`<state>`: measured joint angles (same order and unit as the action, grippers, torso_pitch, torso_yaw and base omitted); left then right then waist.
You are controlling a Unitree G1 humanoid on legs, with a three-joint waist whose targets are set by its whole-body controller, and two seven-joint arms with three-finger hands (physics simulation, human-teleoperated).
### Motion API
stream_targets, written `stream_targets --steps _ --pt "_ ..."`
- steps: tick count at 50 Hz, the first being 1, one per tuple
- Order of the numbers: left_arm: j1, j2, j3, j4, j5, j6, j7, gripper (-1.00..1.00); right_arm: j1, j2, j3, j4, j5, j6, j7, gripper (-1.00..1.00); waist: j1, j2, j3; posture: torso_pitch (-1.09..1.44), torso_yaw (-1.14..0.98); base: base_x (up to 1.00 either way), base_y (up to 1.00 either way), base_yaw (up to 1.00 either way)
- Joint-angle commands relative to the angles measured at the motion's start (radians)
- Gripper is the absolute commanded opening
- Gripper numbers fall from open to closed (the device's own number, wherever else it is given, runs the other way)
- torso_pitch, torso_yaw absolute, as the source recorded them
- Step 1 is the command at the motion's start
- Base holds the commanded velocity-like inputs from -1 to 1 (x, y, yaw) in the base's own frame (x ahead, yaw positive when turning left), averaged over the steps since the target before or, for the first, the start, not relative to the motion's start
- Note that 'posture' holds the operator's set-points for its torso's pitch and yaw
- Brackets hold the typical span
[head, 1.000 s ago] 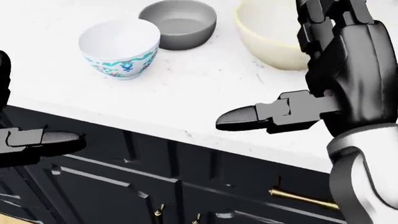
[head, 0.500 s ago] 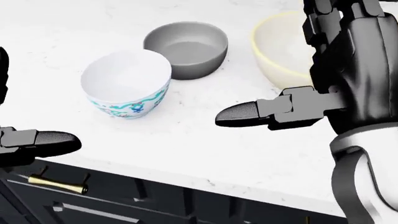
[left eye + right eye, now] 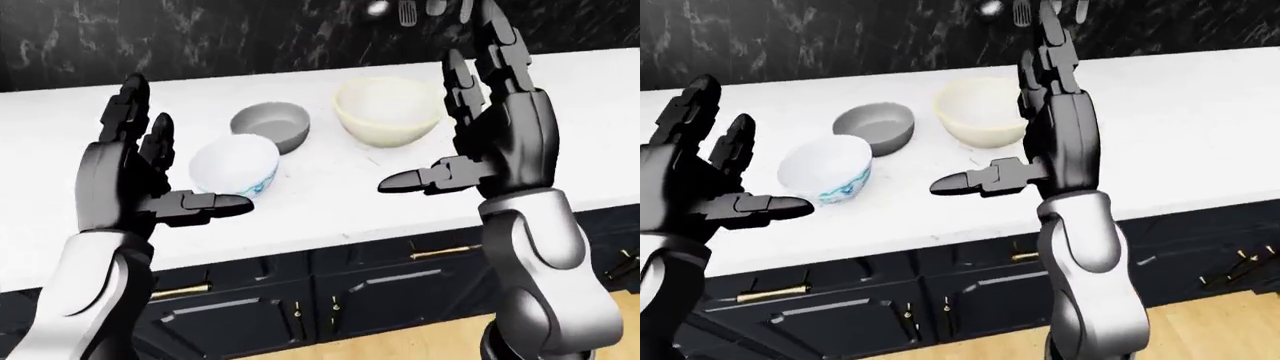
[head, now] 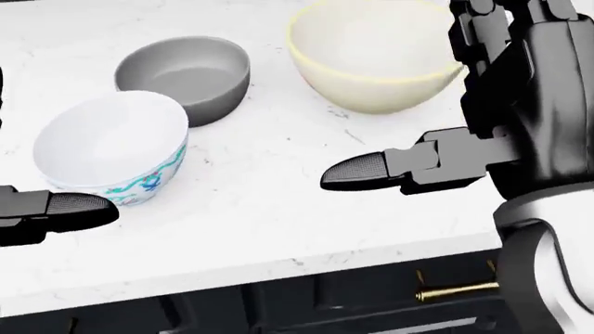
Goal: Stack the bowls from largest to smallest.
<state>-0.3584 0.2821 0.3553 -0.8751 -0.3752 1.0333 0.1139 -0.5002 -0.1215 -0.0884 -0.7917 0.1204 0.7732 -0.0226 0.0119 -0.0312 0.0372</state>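
Note:
Three bowls stand apart on the white counter point(image 4: 278, 209). The large cream bowl point(image 4: 371, 56) is at the top right of the head view. A mid-sized grey bowl point(image 4: 186, 73) sits to its left. The white bowl with blue-green pattern point(image 4: 111, 149) is at the lower left. My left hand point(image 3: 175, 161) is raised, open and empty, just left of the patterned bowl, with its thumb point(image 4: 79, 204) below that bowl in the view. My right hand point(image 3: 440, 112) is open and upright, its thumb point(image 4: 357, 174) pointing left below the cream bowl.
Dark cabinet fronts with brass handles point(image 3: 440, 253) run under the counter edge. A black marbled wall point(image 3: 250, 37) rises behind the counter, with utensils point(image 3: 405, 9) hanging at the top. Wooden floor point(image 3: 420, 345) shows at the bottom.
The whole head view has shifted, so the camera moved: the bowls slid down and then left in the picture. Both hands keep their pose, open and empty.

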Motion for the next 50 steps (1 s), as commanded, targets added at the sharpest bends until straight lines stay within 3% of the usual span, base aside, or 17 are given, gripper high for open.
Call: stream_targets --steps 1,7,9,11,12,13,15,19,25,26,33,34,40,42,43,46,50 --pt "-0.023 0.021 0.031 -0.033 -0.006 0.011 0.006 1.0 -0.032 0.002 0.013 -0.021 0.006 -0.001 0.005 1.0 0.007 0.006 -0.007 0.0 0.0 0.0 0.0 0.0" --pt "-0.049 0.038 0.057 -0.072 -0.041 0.065 0.016 1.0 -0.04 0.002 0.019 -0.031 -0.003 0.007 0.006 1.0 -0.012 0.05 -0.006 0.0 0.0 0.1 0.0 0.0" --pt "-0.062 0.046 0.075 -0.087 -0.063 0.089 0.024 1.0 -0.044 0.002 0.019 -0.029 -0.008 0.008 0.007 1.0 -0.016 0.082 0.003 0.0 0.0 0.12 0.0 0.0" --pt "-0.066 0.051 0.08 -0.094 -0.076 0.098 0.032 1.0 -0.048 0.002 0.02 -0.035 -0.011 0.013 0.008 1.0 -0.019 0.142 -0.01 0.0 0.0 0.12 0.0 0.0" --pt "-0.066 0.053 0.081 -0.096 -0.08 0.099 0.035 1.0 -0.046 0.002 0.021 -0.031 -0.012 0.008 0.009 1.0 -0.009 0.104 -0.002 0.0 0.0 0.12 0.0 0.0" --pt "-0.064 0.054 0.083 -0.098 -0.083 0.099 0.037 1.0 -0.046 0.003 0.022 -0.034 -0.013 0.01 0.009 1.0 -0.019 0.122 -0.001 0.0 0.0 0.19 0.0 0.0" --pt "-0.062 0.057 0.084 -0.097 -0.088 0.097 0.04 1.0 -0.044 0.005 0.023 -0.034 -0.014 0.008 0.011 1.0 -0.012 0.111 0.0 0.0 0.0 0.21 0.0 0.0" --pt "-0.052 0.063 0.082 -0.088 -0.094 0.078 0.046 1.0 -0.03 0.013 0.022 -0.022 -0.014 -0.019 0.017 1.0 -0.016 0.08 0.024 0.0 0.0 0.28 0.0 0.0" --pt "-0.046 0.069 0.083 -0.082 -0.103 0.066 0.051 1.0 -0.031 0.019 0.022 -0.028 -0.001 -0.016 0.021 1.0 0.01 0.01 0.0 0.0 0.0 0.0 0.0 0.0" --pt "-0.047 0.07 0.088 -0.084 -0.107 0.068 0.052 1.0 -0.032 0.018 0.022 -0.03 0.002 -0.013 0.019 1.0 0.003 0.024 0.01 0.0 0.0 0.0 0.0 0.0" --pt "-0.058 0.087 0.112 -0.087 -0.14 0.082 0.066 1.0 -0.036 0.013 0.018 -0.035 0.01 -0.019 0.014 1.0 -0.008 0.047 -0.01 0.0 0.0 0.0 0.0 0.0" --pt "-0.061 0.089 0.115 -0.089 -0.146 0.087 0.07 1.0 -0.036 0.014 0.021 -0.041 0.011 -0.014 0.012 1.0 0.001 0.049 -0.03 0.0 0.0 0.0 0.0 0.38" --pt "-0.063 0.103 0.114 -0.081 -0.171 0.081 0.09 1.0 -0.047 0.005 0.019 -0.032 0.008 -0.015 0.005 1.0 -0.01 0.057 -0.017 0.0 0.0 0.0 0.0 0.75" --pt "-0.059 0.106 0.11 -0.077 -0.174 0.073 0.095 1.0 -0.05 0.003 0.021 -0.032 0.004 -0.011 0.005 1.0 -0.019 0.079 -0.011 0.0 0.0 0.0 0.04 0.0" --pt "-0.056 0.106 0.108 -0.075 -0.173 0.068 0.095 1.0 -0.051 0.004 0.02 -0.031 0.004 -0.011 0.005 1.0 -0.025 0.105 -0.034 0.0 0.0 0.12 0.0 0.0" --pt "-0.049 0.109 0.113 -0.073 -0.176 0.06 0.093 1.0 -0.048 0.007 0.015 -0.037 0.011 -0.015 0.008 1.0 -0.018 0.099 0.023 0.0 0.0 0.38 0.0 0.0" --pt "-0.041 0.11 0.111 -0.067 -0.173 0.047 0.091 1.0 -0.046 0.006 0.019 -0.029 0.011 -0.032 0.009 1.0 -0.012 0.073 0.02 0.0 0.0 0.44 0.0 0.0"
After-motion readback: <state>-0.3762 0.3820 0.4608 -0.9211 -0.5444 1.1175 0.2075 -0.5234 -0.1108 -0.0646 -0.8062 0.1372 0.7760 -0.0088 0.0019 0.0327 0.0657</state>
